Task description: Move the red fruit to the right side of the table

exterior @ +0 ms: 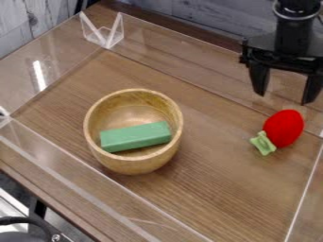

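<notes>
The fruit point(282, 129) lies on the table point(214, 180) well right of the bowl point(134, 129), close to the right-hand clear wall, green end pointing toward the bowl. The gripper point(286, 84) hangs above and behind the fruit, jaws spread wide, holding nothing. A green block point(135, 137) rests inside the bowl.

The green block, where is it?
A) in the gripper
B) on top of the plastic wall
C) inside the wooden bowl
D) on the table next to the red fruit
C: the green block lies inside the wooden bowl, while the red fruit sits apart on the table and the open gripper holds nothing.
</notes>
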